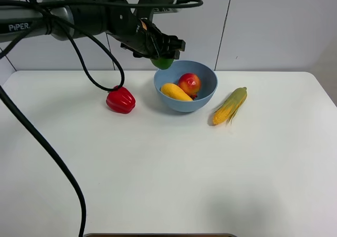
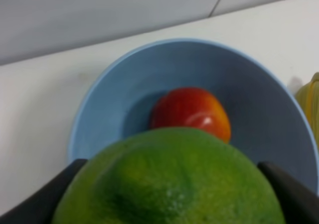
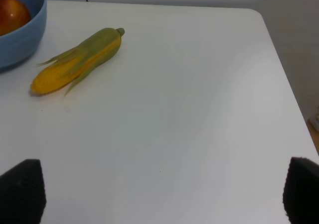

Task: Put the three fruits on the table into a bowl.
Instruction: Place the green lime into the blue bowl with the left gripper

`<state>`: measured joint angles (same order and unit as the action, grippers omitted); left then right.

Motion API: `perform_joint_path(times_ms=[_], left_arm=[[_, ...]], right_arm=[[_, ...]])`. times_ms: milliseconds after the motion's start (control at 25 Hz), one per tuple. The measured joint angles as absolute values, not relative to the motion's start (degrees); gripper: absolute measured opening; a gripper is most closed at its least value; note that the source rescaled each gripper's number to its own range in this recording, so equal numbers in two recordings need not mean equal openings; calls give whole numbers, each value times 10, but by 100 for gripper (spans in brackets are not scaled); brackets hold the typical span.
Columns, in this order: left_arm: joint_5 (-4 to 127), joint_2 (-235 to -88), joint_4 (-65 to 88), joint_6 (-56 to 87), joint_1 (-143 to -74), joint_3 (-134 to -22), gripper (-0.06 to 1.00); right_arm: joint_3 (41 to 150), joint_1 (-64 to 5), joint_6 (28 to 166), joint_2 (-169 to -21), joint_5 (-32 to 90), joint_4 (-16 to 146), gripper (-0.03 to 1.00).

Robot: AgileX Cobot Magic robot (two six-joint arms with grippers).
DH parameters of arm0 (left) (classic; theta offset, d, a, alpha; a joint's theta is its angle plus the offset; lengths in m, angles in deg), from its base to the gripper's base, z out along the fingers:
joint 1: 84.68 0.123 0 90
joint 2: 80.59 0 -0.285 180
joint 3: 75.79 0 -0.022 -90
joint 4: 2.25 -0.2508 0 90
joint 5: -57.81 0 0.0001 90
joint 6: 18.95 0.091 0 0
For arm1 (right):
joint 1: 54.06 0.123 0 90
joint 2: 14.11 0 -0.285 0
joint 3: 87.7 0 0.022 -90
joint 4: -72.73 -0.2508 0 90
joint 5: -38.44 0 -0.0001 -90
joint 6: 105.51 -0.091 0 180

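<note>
Holding one green fruit (image 1: 163,63) clamped just above the left rim of one blue bowl (image 1: 207,97): left gripper (image 1: 164,51). Bowl contents: one pomegranate (image 1: 189,83), one mango (image 1: 176,92). On the white surface (image 1: 168,168): one red bell pepper (image 1: 120,100), one corn cob (image 1: 230,106). Right gripper (image 3: 159,186): fingers wide apart, empty. Lettering on left arm: "PiPER".

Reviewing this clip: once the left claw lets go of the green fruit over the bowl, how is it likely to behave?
The green fruit looks glossy and rounded, so it probably slips free easily and rolls. Held in the left claw above the bowl rim, it likely settles against the pomegranate and mango. It seems rigid, keeping its shape between the fingers.
</note>
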<state>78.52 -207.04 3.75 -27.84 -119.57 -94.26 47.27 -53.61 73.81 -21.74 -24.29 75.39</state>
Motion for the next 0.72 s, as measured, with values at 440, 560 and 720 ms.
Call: perform_joint_path(times_ms=[440,560,720], left_arm=[[755,-2122,53,-277,-1205,-943,0],[755,-2125,61,-277,-1205,-943,0],[758,-2125,62,-277,-1205,-943,21]], right_arm=[[473,-536,738,-217,-243,754,89],[473,-536,738,-217,-243,754,89],[473,-536,738,-217,-243,754,89]])
